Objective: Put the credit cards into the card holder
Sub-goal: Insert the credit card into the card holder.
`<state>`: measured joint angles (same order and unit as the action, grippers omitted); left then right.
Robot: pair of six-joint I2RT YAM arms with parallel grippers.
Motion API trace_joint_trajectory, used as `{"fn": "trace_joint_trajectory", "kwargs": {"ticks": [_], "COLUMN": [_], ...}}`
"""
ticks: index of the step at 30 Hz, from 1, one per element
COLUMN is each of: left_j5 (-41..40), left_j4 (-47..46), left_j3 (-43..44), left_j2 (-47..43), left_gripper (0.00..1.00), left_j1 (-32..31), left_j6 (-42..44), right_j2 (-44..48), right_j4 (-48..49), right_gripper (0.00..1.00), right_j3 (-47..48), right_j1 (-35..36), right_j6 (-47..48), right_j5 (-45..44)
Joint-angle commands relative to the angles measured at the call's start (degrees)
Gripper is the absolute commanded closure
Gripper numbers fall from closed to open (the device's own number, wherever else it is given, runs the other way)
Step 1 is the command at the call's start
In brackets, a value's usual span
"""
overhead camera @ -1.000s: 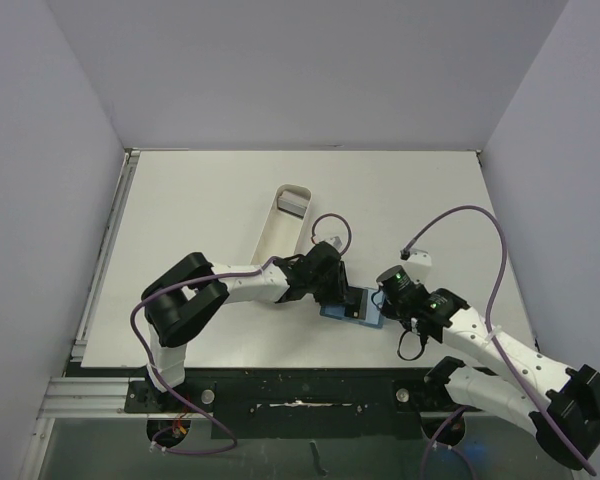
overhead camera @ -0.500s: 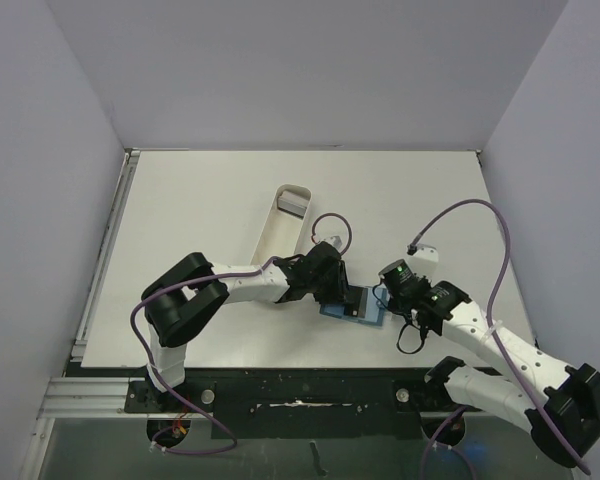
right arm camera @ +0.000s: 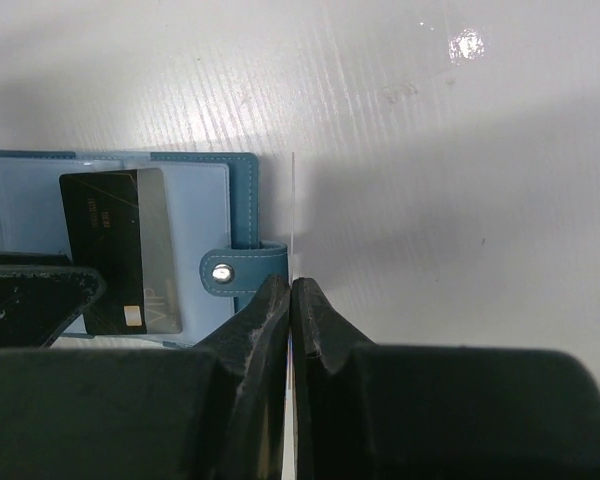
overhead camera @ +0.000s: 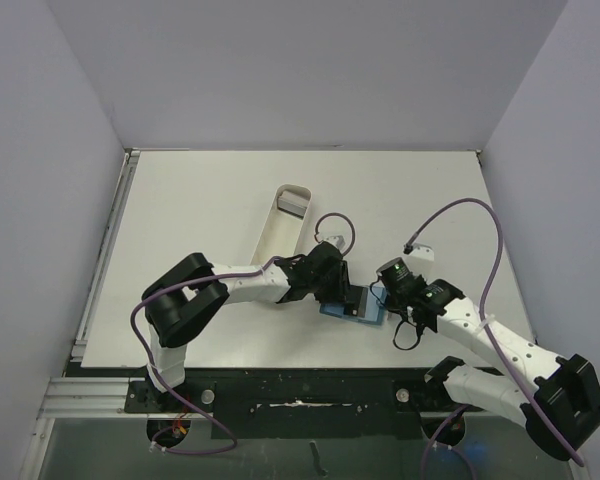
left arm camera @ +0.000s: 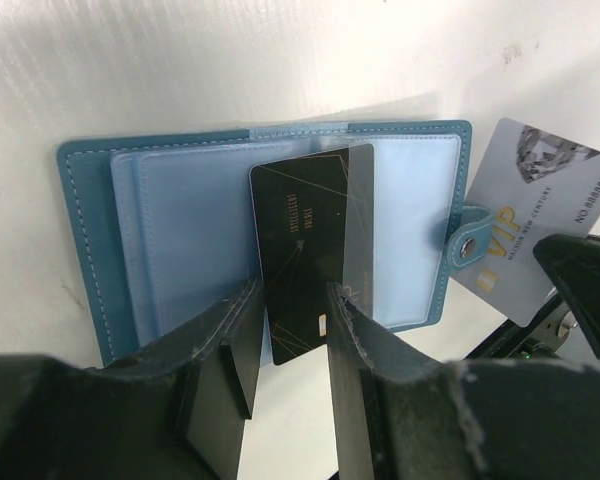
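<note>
The card holder lies open on the table, teal with light blue clear pockets. A black card sits partly in its middle pocket, its near end sticking out. My left gripper is open, its fingers straddling that near end; it also shows in the top view. My right gripper is shut on a grey VIP card, held on edge just right of the holder's snap tab. In the top view my right gripper is at the holder's right edge.
A long white oblong tray lies behind the left arm, with a grey item at its far end. Purple cables loop above both wrists. The table's front edge is just below the holder. Walls enclose the table.
The right arm has shifted slightly, keeping the grey card by the holder's right edge. The left gripper and the holder have not visibly moved.
</note>
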<state>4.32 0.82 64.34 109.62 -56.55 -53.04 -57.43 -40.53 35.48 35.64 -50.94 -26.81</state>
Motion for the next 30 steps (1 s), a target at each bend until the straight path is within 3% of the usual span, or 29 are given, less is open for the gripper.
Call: {"fn": "trace_joint_trajectory", "kwargs": {"ticks": [1, 30], "left_j5": [-2.0, 1.6], "left_j4": [-1.0, -9.3], "left_j3": [3.5, 3.9], "left_j2": [-1.6, 3.6], "left_gripper": [0.69, 0.69], "left_j1": [-0.9, -1.6], "left_j6": [3.5, 3.9], "right_j2": [-0.5, 2.6], "right_j4": [3.3, 8.3], "right_gripper": [1.00, 1.00], "right_j3": [-0.6, -5.2], "right_j1": [-0.3, -0.4], "right_j6": [0.7, -0.2], "right_j5": [-0.1, 1.3]}}
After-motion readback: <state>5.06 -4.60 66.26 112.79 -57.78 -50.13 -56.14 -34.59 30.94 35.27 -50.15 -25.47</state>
